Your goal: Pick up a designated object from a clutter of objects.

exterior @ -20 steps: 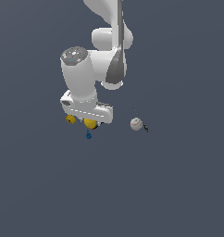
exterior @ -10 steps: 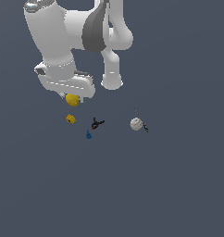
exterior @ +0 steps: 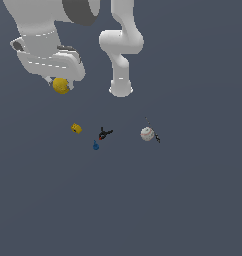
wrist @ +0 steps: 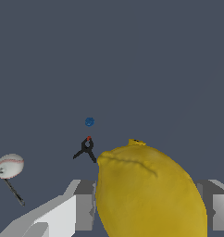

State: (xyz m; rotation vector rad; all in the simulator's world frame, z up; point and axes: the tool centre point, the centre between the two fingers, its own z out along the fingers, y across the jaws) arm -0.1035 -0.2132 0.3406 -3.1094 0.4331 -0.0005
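Exterior view: I am seeing the gripper (exterior: 59,84) hanging high above the grey floor (exterior: 193,200), toward the exterior view's left, with the yellow lemon-like lump (exterior: 61,85) showing just under its white body. The lump is sitting clear of the floor, well apart from the other items below. The fingers themselves are mostly hidden behind the gripper body here. On the floor, the smaller yellow piece (exterior: 76,129) is lying toward the exterior view's left, the black-and-red item (exterior: 104,133) is lying just beside it toward the exterior view's right, and the blue item (exterior: 96,145) is sitting near both, a little closer to the camera. The grey-white ball (exterior: 147,133) is resting farther toward the exterior view's right, with a thin dark bit (exterior: 156,138) touching or just beside it; I cannot tell which.

Wrist view: I am looking past the lump (wrist: 151,190), which is filling the near part of the frame between the two grey-white fingers (wrist: 79,206). The jaws are closing on it from both sides, so the gripper (wrist: 148,206) is gripping the lump. Beyond it, the blue item (wrist: 89,121) and the black-and-red item (wrist: 87,147) are lying on the floor (wrist: 155,55), a sliver of the smaller yellow piece (wrist: 134,141) is peeking over the lump, and the ball (wrist: 9,165), showing red stitching, is lying with the dark bit (wrist: 14,190) beside it.
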